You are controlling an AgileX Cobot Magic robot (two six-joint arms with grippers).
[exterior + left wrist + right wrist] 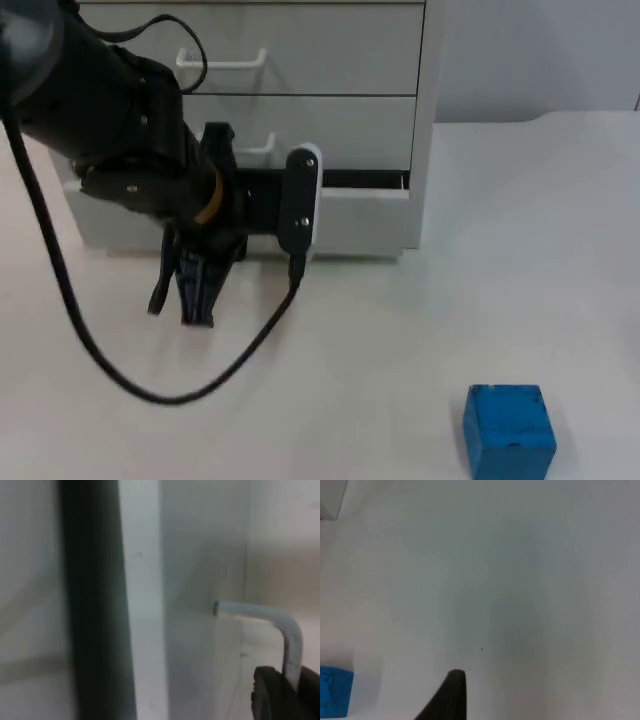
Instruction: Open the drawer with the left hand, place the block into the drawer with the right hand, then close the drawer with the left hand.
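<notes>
**Bottom drawer barely open**

We see the left gripper (197, 290) at the bottom drawer (365, 215), seemingly hooked on its handle (280, 625); its fingers are closed. The blue block (509, 430) lies untouched on the table (520, 250). Placing and closing remain.

The left arm reaches in from the upper left, its wrist bent down – the left gripper (197, 290) points toward the table, fingertips close above the surface. Two black fingertips show in the left wrist view. The right gripper's fingertip (451, 696) hangs above the table.
</notes>
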